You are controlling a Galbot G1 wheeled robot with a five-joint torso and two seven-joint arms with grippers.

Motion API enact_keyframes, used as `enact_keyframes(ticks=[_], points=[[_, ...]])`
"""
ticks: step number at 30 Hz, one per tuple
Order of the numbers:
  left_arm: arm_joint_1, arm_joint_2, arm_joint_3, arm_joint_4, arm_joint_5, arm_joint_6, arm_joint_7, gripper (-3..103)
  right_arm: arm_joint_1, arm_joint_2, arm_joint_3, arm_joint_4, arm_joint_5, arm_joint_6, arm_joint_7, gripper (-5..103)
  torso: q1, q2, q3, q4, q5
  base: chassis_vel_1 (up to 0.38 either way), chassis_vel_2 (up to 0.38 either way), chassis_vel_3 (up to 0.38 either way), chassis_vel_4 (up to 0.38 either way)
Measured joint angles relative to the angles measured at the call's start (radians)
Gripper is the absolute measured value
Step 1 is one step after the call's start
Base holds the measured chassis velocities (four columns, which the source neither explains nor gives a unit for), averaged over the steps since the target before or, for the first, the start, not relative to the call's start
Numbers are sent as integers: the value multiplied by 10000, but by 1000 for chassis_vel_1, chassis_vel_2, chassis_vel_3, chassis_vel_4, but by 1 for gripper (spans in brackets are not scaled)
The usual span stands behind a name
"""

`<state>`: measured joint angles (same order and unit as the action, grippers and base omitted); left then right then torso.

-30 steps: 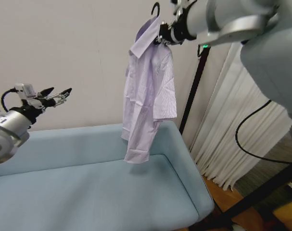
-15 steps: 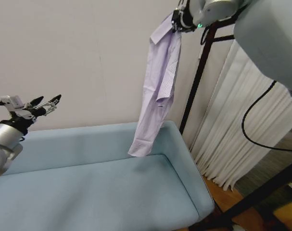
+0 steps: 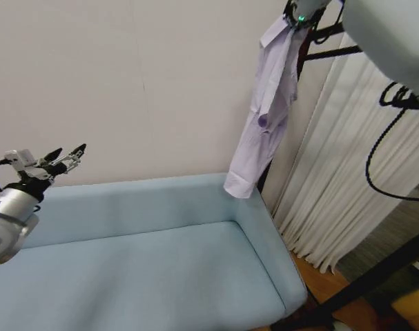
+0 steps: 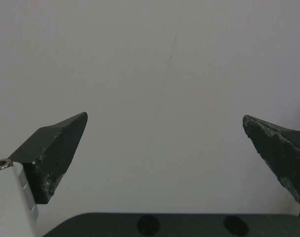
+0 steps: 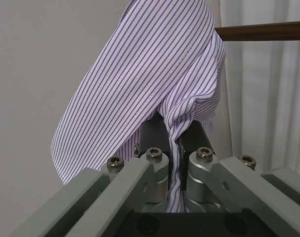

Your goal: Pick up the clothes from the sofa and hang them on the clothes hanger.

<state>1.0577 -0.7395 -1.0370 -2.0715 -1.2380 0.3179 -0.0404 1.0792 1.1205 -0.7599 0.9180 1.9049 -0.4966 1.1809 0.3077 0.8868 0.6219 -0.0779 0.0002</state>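
The right hand (image 5: 175, 132) is up high beside the clothes rack (image 3: 331, 53), its fingers clamped on a bunched fold near the collar of the striped lilac shirt (image 3: 263, 117). The shirt hangs free along the rack, its hem just above the back right corner of the sofa (image 3: 140, 276). The left hand (image 3: 63, 158) hovers over the sofa's left end, spread wide and empty.

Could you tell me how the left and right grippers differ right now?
The left gripper is open and empty; the right gripper is shut on the purple striped shirt. The left gripper sits low by the light blue sofa; the right gripper is high beside the dark clothes rack.
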Motion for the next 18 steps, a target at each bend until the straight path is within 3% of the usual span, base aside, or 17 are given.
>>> enact_keyframes(ticks=[13, 18], points=[[32, -51, 233, 52, 152, 37, 45, 100, -1120, 76, 539, -1729, -2514, 204, -777, 3, 0, 0, -1, 3, -3, 0, 0, 0, 0], [11, 42, 267, 40, 151, 37, 45, 100, -1427, -102, 808, -2020, -2917, 303, -934, 3, -1, 0, -1, -1, 1, 0, 0, 0, 0]])
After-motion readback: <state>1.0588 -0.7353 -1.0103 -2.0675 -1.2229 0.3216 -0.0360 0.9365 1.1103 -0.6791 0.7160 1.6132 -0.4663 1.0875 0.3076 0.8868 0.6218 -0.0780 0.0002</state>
